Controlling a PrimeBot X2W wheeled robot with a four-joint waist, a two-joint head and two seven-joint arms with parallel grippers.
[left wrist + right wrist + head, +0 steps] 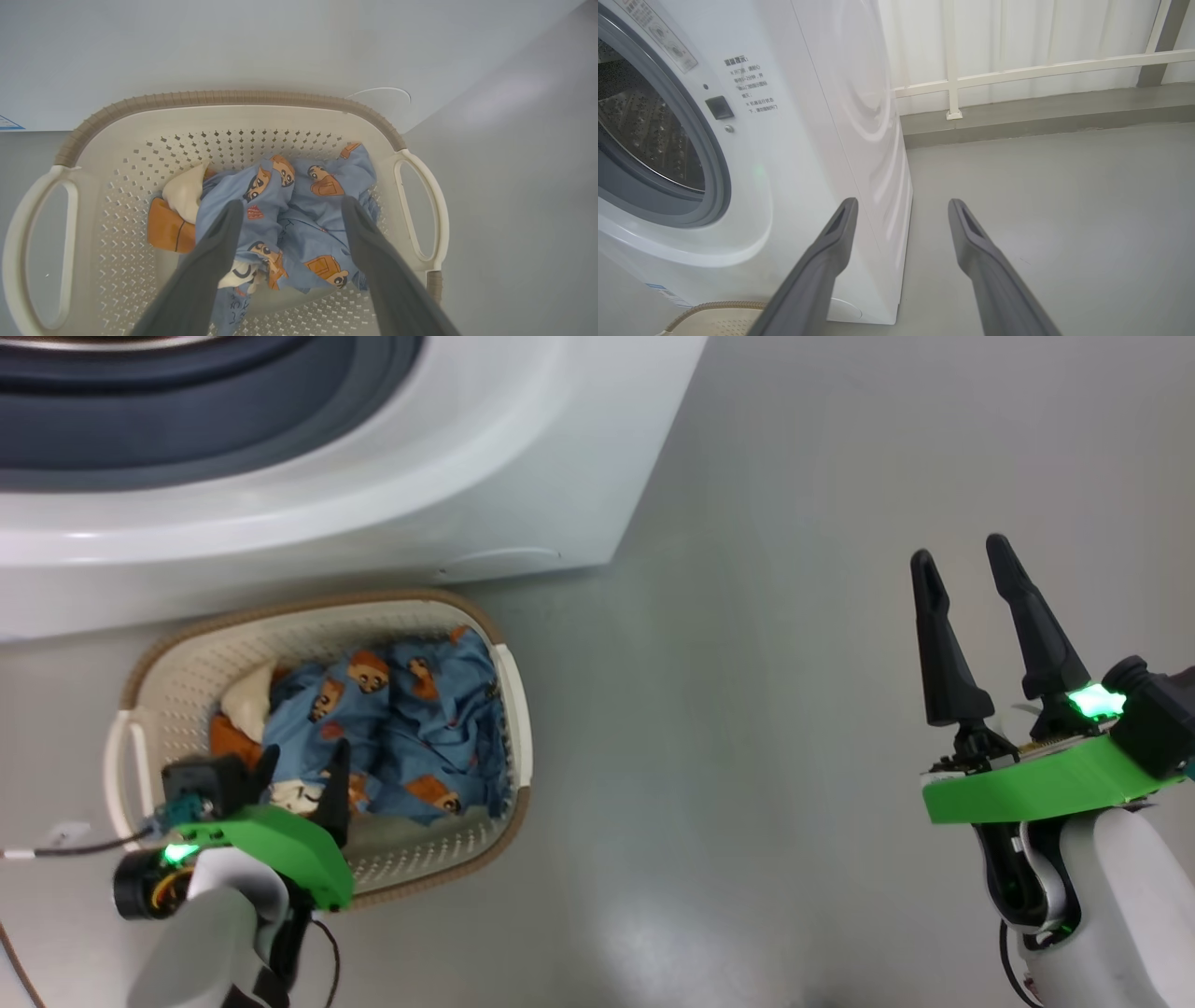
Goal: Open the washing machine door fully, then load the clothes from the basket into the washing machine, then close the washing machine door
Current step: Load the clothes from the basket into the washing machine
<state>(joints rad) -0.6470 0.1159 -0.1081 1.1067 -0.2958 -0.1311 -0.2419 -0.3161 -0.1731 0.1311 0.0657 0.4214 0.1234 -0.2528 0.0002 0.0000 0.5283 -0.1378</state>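
Left tool (306,753) at 7 o'clock hung open over the clothes (411,728), gripping nothing. Right tool (960,551) at 4 o'clock was open and empty. Clothes, crumpled light blue with orange bear prints, lay in the cream basket (317,609) at 8 o'clock. White washing machine (523,476) stood just behind, at 11 o'clock.

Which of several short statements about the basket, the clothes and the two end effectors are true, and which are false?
1. The clothes lie inside the basket. True.
2. The left end effector is shut on the clothes. False: it is open, over them.
3. The basket stands before the washing machine. True.
4. The right end effector holds a garment. False: it is open and empty, over the floor.
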